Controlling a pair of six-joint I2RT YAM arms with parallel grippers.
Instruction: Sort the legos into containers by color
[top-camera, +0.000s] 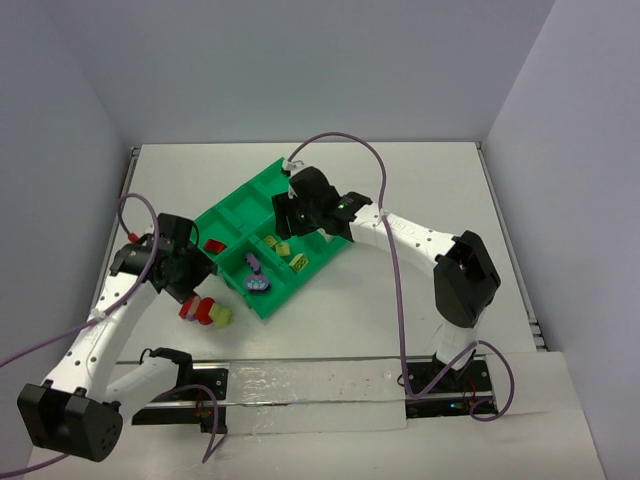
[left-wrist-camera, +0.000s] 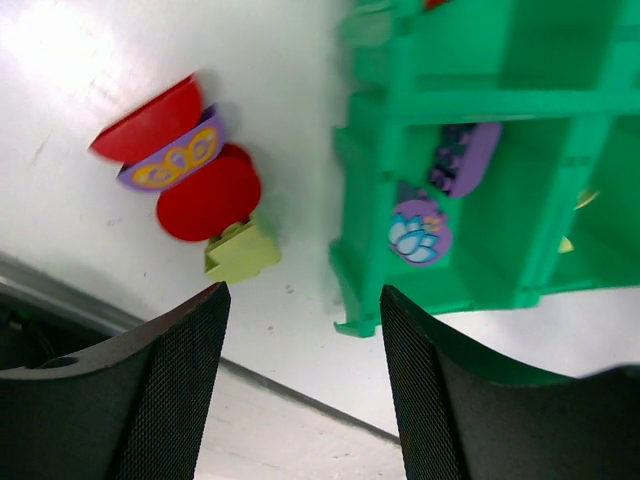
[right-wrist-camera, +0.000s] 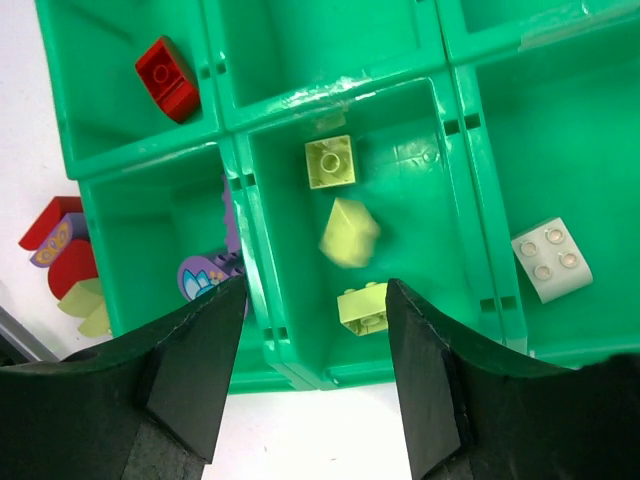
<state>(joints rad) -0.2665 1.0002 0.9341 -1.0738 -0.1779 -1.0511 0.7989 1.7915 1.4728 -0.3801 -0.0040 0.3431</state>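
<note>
- your left end effector (left-wrist-camera: 302, 320) hangs over the bench (left-wrist-camera: 90, 70) with its fingers apart and nothing between them.
- the loose cluster (left-wrist-camera: 185, 185) lies on the bench ahead of those fingers and off to their left. it is made of red pieces (left-wrist-camera: 208, 192), a purple strip (left-wrist-camera: 170, 162) with yellow markings, and a yellow-green brick (left-wrist-camera: 242, 252) at the near end. the parts touch; whether they are clipped together i cannot tell.
- its long axis runs on a diagonal, from far-left to near-right in the left wrist view, so it lies skewed to the line the fingers close along. expect to turn the wrist before you come down.
- the cluster sits near the corner of the tray (left-wrist-camera: 350, 270) but apart from it. the left arm is clearly the nearer one.
- your right end effector (right-wrist-camera: 315, 300) is spread wide and holds nothing. it hovers over the tray's middle compartment, where two yellow-green bricks lie and a blurred brick (right-wrist-camera: 350, 232) reads as loose, not settled.
- the right wrist view shows the red brick (right-wrist-camera: 167, 77) and the white brick (right-wrist-camera: 548, 258), each in its own compartment.
- the left wrist view shows the cluster's make-up and the purple pieces (left-wrist-camera: 455, 165) plainly. from above, the cluster is just a red and yellow blob.
</note>
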